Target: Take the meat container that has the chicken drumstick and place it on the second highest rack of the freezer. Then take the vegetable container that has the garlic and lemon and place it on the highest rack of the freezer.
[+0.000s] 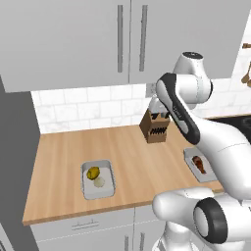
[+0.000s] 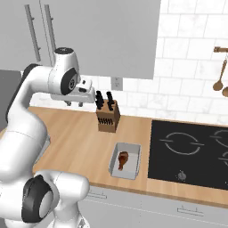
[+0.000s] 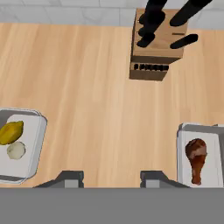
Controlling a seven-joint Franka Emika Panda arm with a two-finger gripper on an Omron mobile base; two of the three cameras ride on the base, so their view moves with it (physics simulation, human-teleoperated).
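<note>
The meat container [image 2: 136,162] sits on the wooden counter beside the cooktop and holds the chicken drumstick [image 2: 123,159]. In the left base view this container [image 1: 188,156] is partly hidden by my arm. The vegetable container [image 1: 112,179] lies to the left with the lemon [image 1: 93,172] and garlic [image 1: 99,182]. My gripper [image 3: 112,178] hangs open and empty high above bare counter, midway between the vegetable container [image 3: 39,140] and the meat container [image 3: 180,153]. A tall grey panel [image 1: 14,162] stands at the counter's left end. The racks are out of view.
A wooden knife block [image 1: 156,128] with black handles stands by the tiled back wall, a little ahead of my hand [image 2: 74,103]. A black cooktop [image 2: 191,151] lies right of the meat container. Grey wall cabinets [image 1: 98,39] hang overhead. Wooden utensils [image 2: 219,75] hang at far right.
</note>
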